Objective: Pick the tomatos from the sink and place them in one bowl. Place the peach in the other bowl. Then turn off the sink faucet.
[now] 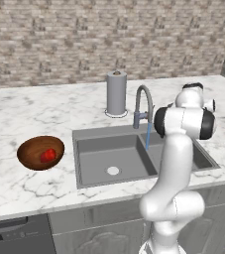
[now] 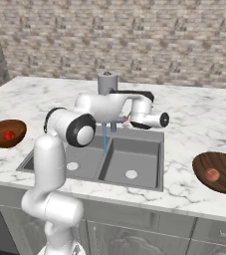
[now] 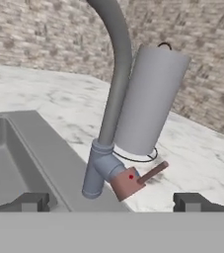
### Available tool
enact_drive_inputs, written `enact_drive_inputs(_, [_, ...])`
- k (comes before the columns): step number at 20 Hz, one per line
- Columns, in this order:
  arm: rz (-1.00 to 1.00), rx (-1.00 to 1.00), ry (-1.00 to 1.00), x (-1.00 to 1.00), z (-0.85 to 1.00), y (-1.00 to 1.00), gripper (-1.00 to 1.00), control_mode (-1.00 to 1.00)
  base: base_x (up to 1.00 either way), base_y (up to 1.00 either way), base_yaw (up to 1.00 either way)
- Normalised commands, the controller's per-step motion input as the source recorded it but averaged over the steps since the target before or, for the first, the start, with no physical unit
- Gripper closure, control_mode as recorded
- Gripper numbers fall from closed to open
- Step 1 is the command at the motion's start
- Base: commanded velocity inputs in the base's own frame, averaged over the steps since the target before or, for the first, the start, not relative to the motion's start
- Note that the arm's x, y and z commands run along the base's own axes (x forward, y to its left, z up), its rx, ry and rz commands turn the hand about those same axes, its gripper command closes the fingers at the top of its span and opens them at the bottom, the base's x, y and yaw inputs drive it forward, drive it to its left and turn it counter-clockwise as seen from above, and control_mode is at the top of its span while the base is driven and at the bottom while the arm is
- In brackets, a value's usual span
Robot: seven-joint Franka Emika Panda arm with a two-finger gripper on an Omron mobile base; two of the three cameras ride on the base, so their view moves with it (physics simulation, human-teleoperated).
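Gripper (image 3: pixel 111 201) is hovering wide open and empty before the slim grey gooseneck faucet (image 3: pixel 112 94), whose brown lever (image 3: pixel 142 178) is pointing right toward the grey upright cylinder (image 3: pixel 150 101); bare marble table (image 3: pixel 54 99) is lying beyond.

Arm: rising from base, elbow bent, forearm reaching forward and level.
Wrist: turned so hand points roughly horizontal.
Gripper (image 3: pixel 111 201): jaws spread wide, nothing between them.
Fingertips (image 3: pixel 32 201): dark, well apart.

A kitchen — marble counter (image 1: pixel 29 116); double sink (image 1: pixel 104 149); gooseneck faucet (image 1: pixel 142 105).
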Motion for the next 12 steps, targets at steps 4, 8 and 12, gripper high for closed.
enact_drive_inputs(4, [0.00,0.05,0.00,0.42,-0.12,-0.18,-1.00,-1.00,0.00,0.00,0.00])
enact_drive_inputs(8, [0.00,0.06,-0.04,0.44,-0.18,-0.03,-1.00,-1.00,0.00,0.00,0.00])
enact_drive_inputs(12, [0.00,0.07,-0.07,0.41,-0.26,0.00,-1.00,-1.00,0.00,0.00,0.00])
